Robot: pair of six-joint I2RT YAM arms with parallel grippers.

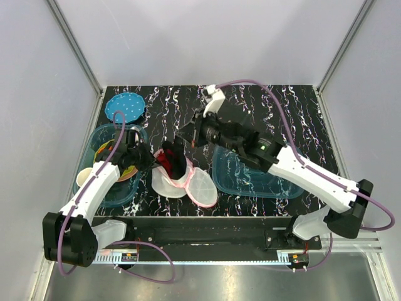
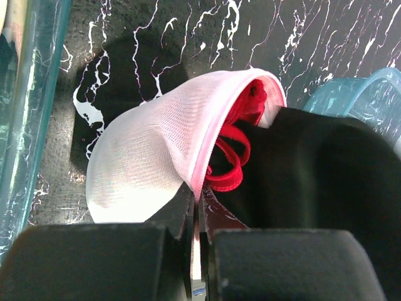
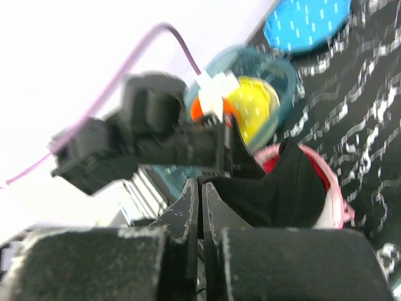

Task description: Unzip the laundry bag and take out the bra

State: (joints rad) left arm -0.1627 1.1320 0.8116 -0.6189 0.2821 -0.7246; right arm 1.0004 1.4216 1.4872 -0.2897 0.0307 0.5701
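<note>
On the dark table in the top view, the laundry bag (image 1: 188,183) lies unzipped with its halves spread. The bra (image 1: 170,158) rises from the bag's far half. The right gripper (image 1: 193,137) is just beyond the bag and the left gripper (image 1: 145,160) just left of it. The pull should probably go up and away, slowly, so no strap snags the zipper.

In the left wrist view, the jaws are closed on the bag's pink trim (image 2: 210,147), pinning the mesh.

In the right wrist view, the jaws look closed on the bra's black fabric.
</note>
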